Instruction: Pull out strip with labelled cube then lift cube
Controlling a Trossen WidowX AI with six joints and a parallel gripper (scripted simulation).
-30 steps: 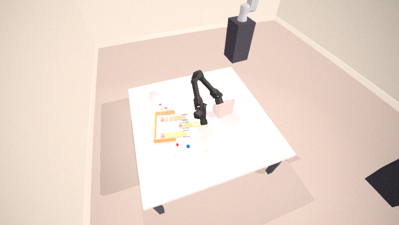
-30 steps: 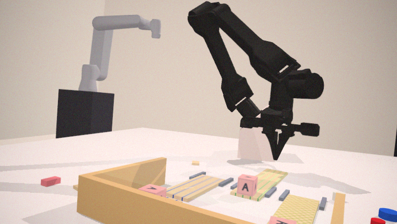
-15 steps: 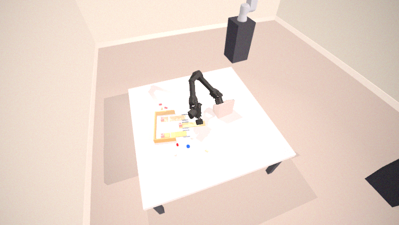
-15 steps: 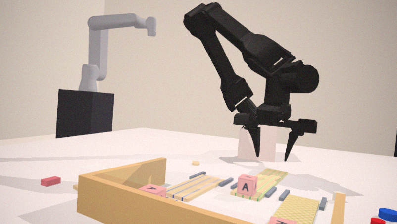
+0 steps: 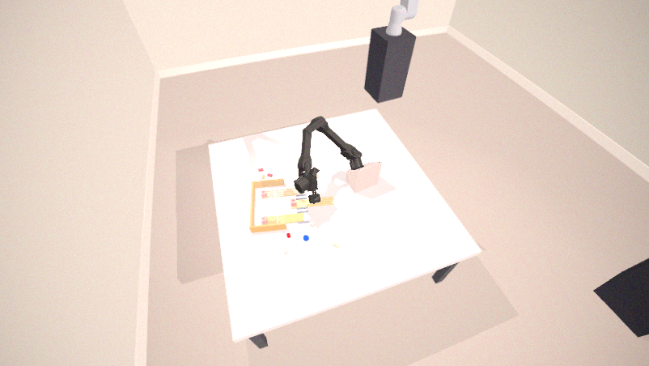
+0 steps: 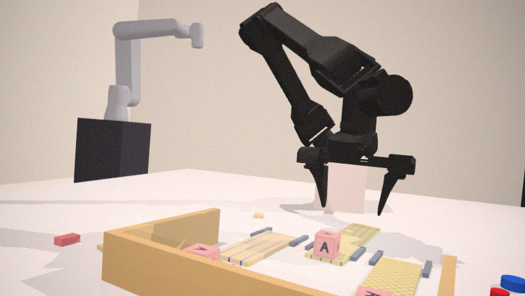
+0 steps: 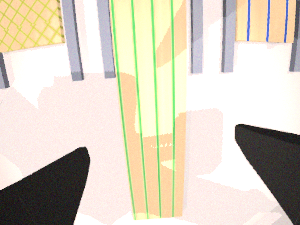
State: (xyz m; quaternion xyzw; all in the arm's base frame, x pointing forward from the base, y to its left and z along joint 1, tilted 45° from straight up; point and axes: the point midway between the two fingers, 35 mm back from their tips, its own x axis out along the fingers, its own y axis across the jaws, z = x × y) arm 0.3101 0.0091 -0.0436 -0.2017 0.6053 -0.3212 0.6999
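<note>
From the top, the white tabletop (image 5: 372, 254) carries a wooden tray (image 5: 252, 206) open on its 3 o'clock side. The black arm (image 5: 324, 131) bends over it and the gripper (image 5: 314, 197) hangs at the tray's open side. Details of the strips are too small to read here.

In the exterior view, the gripper (image 6: 351, 211) hovers above the tabletop with its fingers (image 6: 320, 185) spread wide and nothing between them. Below it, toward 7 o'clock, the green-lined strip (image 6: 349, 242) lies flat with the pink cube marked A (image 6: 326, 243) standing on it. A blue-lined strip (image 6: 253, 248) lies at 9 o'clock of that, and a cross-hatched yellow strip (image 6: 395, 274) at 4 o'clock. Small gray bars (image 6: 298, 240) lie between the strips.

In the wrist view, the green-lined strip runs unbroken from 12 o'clock down to its near end between the two dark fingers, which stand well apart on either side without touching it. The cube sits at the strip's far end, out of view beyond the top edge.

My judgement: the pull looks largely done, since the strip's near end lies past the gray bars. The cube is not yet grasped, so reaching it, pinching it and lifting it remain.
</note>
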